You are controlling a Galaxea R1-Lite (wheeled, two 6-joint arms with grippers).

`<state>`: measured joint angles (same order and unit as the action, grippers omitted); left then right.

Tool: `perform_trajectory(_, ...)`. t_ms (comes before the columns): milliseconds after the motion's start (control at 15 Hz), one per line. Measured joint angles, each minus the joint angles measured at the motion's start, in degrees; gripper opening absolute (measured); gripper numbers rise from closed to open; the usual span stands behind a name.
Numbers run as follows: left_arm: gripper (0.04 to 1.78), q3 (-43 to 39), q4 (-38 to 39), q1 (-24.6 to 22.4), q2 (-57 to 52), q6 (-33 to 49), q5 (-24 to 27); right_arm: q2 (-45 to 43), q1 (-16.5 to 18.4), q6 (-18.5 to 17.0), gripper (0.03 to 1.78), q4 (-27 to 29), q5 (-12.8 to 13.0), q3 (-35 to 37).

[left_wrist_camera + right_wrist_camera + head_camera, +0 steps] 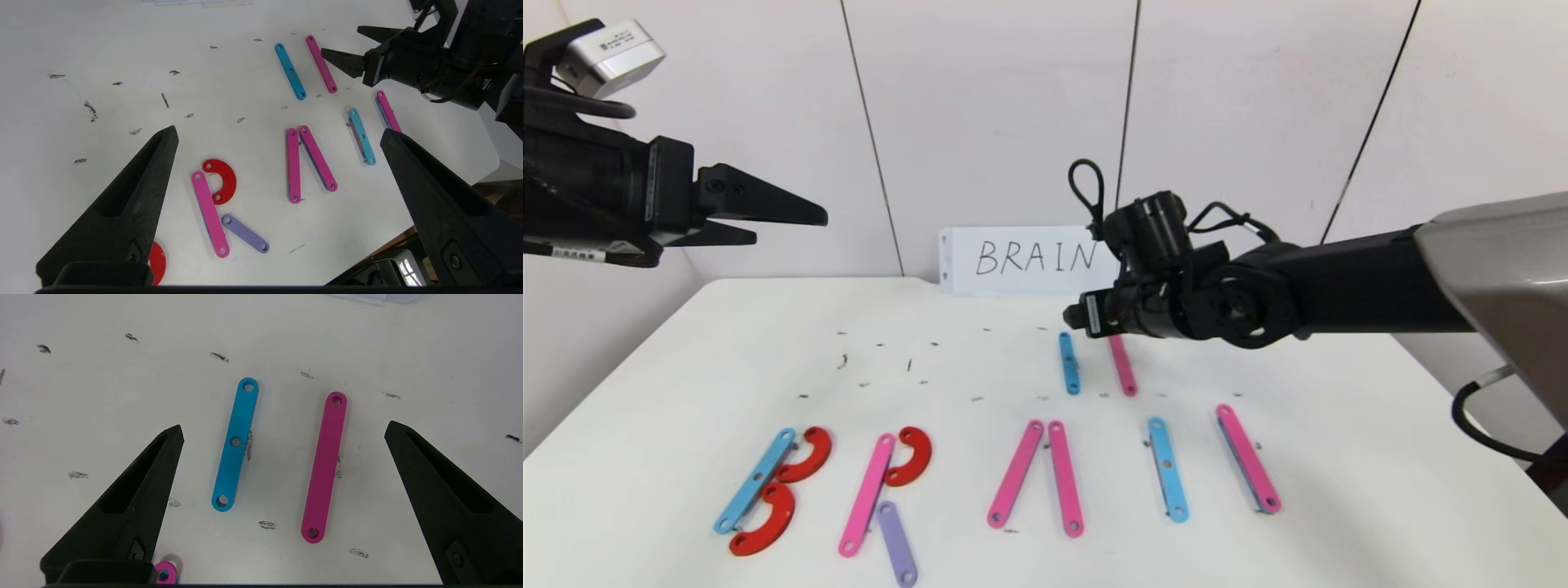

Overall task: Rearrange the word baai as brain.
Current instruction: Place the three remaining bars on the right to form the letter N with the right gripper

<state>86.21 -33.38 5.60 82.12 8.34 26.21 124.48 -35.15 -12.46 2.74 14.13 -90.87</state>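
The letters lie along the table's front. There is a light-blue bar [756, 480] with two red curves [806, 454]. Beside it are a pink bar [867, 495], a red curve [911, 456] and a purple bar [897, 543]. Then come two pink bars [1015, 474] joined at the top, a light-blue bar [1167, 469] and a pink bar [1248, 469]. Farther back lie a loose blue bar [235, 443] and a loose pink bar [325, 467]. My right gripper [284, 424] hangs open and empty above these two. My left gripper [792, 229] is open and empty, raised high at the left.
A white card with handwritten BRAIN [1029, 260] leans on the back wall behind the right arm. Small dark marks dot the white table [727, 351]. The table's right edge [449, 204] shows in the left wrist view.
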Motion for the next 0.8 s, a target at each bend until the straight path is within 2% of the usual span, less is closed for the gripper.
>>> perform_trajectory(800,1.73,-0.09,0.0,0.02,-0.01,-0.05,0.0,11.28,-1.45,-0.62,1.72,-0.62,0.0,-4.91)
